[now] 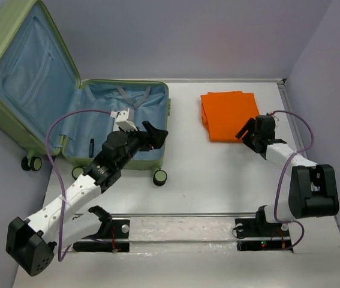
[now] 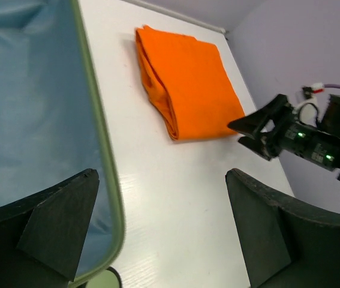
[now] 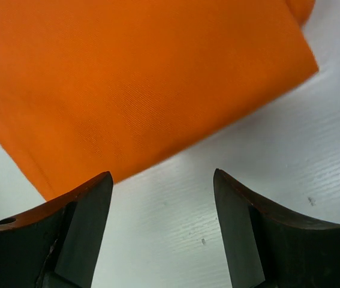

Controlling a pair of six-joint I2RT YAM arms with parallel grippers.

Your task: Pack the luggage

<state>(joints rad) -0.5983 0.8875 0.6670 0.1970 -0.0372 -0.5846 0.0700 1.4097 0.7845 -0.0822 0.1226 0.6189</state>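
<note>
The large pale sage-green hard-shell suitcase (image 1: 32,72) lies open on the left part of the white table (image 1: 187,192). Its lid leans back against the wall, showing the light blue fabric lining. The left pincer (image 1: 156,134) hovers over the suitcase's right rim, jaws spread wide and empty. A folded orange cloth (image 1: 229,114) lies on the table to the right of the suitcase. The right pincer (image 1: 243,132) is at the cloth's near edge, released and grasping nothing.

White-and-black arms (image 1: 68,198), purple cables (image 1: 48,141)
</note>
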